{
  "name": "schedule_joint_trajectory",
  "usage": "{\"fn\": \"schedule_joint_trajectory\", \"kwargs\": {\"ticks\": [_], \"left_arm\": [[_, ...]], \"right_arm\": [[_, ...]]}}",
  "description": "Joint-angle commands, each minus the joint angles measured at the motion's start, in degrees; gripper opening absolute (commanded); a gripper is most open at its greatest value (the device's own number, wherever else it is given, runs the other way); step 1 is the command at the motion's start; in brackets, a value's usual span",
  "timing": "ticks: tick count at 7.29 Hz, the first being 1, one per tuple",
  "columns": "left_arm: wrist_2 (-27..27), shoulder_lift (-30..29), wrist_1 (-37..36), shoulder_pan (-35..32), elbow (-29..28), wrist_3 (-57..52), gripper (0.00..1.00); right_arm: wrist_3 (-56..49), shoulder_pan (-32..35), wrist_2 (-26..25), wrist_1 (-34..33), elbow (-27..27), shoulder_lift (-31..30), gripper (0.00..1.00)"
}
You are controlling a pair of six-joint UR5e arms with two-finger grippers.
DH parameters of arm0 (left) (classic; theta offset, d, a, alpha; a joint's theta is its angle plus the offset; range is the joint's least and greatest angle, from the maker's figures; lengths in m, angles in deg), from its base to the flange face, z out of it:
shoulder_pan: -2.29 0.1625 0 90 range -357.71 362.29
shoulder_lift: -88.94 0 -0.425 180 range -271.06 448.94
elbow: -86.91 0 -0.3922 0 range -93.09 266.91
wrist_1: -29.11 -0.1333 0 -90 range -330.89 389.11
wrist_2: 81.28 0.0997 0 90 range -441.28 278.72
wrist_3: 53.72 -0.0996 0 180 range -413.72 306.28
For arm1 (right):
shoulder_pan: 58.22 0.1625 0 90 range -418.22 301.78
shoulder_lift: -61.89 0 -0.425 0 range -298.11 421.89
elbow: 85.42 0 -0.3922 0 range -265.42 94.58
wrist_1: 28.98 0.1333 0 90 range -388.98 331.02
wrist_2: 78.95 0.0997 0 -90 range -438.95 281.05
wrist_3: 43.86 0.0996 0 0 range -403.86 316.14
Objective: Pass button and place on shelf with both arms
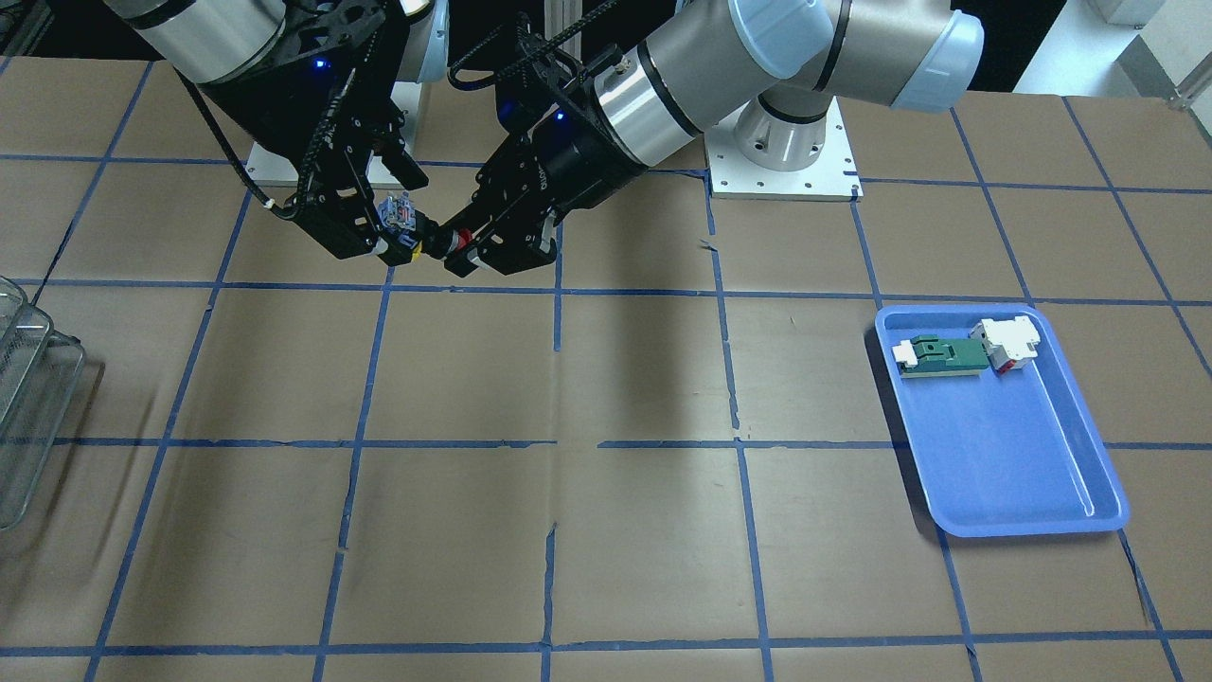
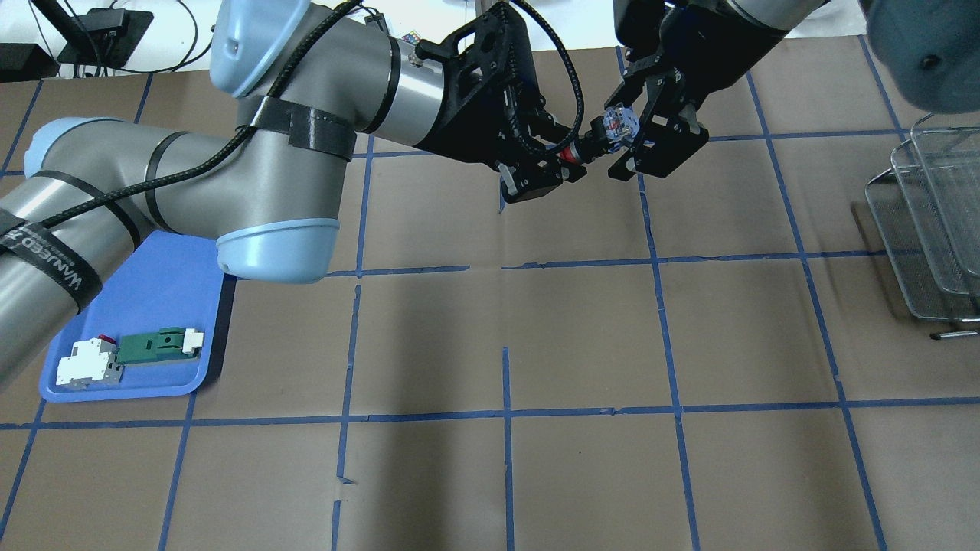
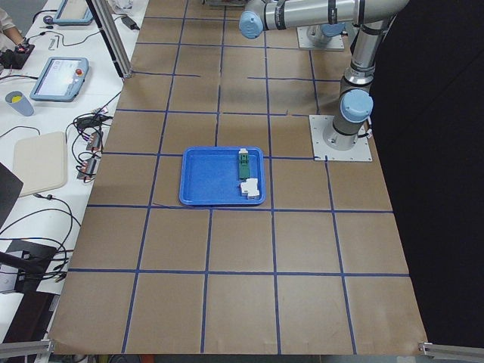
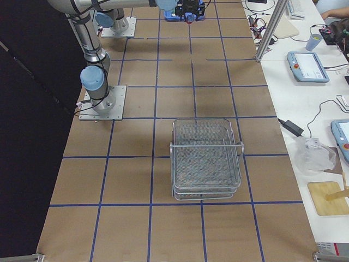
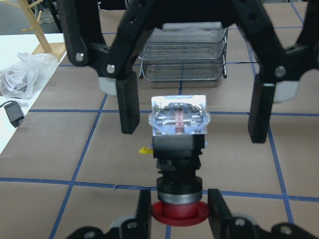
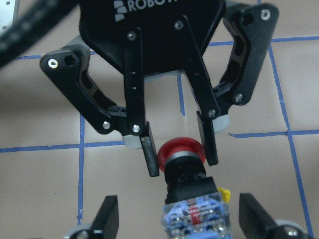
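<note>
The button (image 1: 431,243) hangs in the air between both grippers, above the table's far middle. My left gripper (image 2: 570,157) is shut on its red head (image 5: 179,211). The clear rear block (image 5: 179,122) points toward my right gripper (image 2: 624,138). The right gripper is open, and its fingers (image 6: 107,216) stand wide on either side of the clear block (image 6: 194,216) without touching it. The wire-mesh shelf (image 4: 206,158) stands on the table at my right side; it also shows in the overhead view (image 2: 930,222) and the left wrist view (image 5: 182,55).
A blue tray (image 1: 1004,511) at my left side holds a green-and-white flat part (image 1: 937,355) and a white-and-red block (image 1: 1006,343). The table is brown with blue tape lines. A side bench with tablets and cables (image 4: 305,65) runs along the far edge.
</note>
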Motion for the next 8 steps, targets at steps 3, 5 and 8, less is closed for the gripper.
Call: {"fn": "schedule_joint_trajectory", "kwargs": {"ticks": [3, 5, 8], "left_arm": [[-0.08, 0.92, 0.30, -0.09, 0.29, 1.05, 0.00], [-0.52, 1.89, 0.47, -0.26, 1.17, 1.04, 0.00], [-0.35, 2.07, 0.30, -0.70, 0.82, 5.75, 0.41]], "right_arm": [[0.03, 0.31, -0.35, 0.13, -0.36, -0.41, 0.25], [0.21, 0.22, -0.61, 0.04, -0.63, -0.42, 0.09], [0.38, 0.22, -2.02, 0.13, -0.80, -0.77, 0.00]]}}
